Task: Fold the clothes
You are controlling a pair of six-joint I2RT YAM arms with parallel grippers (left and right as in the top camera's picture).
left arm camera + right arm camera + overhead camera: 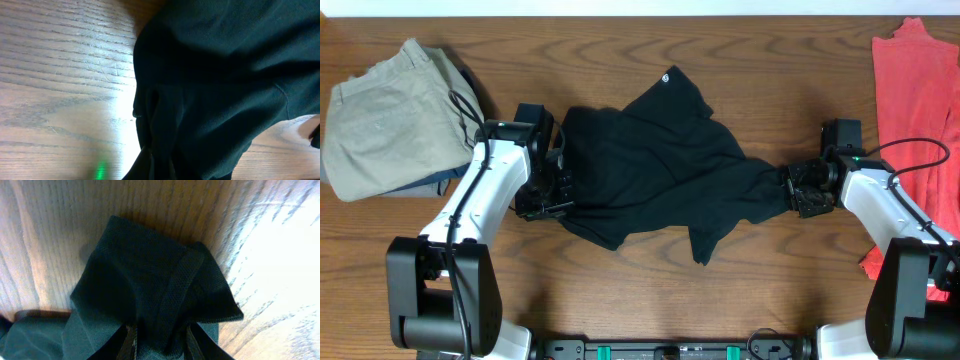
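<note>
Wooden table [620, 40] carries the black shirt [640, 170] in its middle, crumpled and stretched sideways. It seems soft, light and limp, so hems and corners are the best holds. On its left edge the left gripper [546, 196] is pressed together, gripping cloth; the right gripper [161, 342] is still partly open around the sleeve hem [182, 287] at the right end.
</note>
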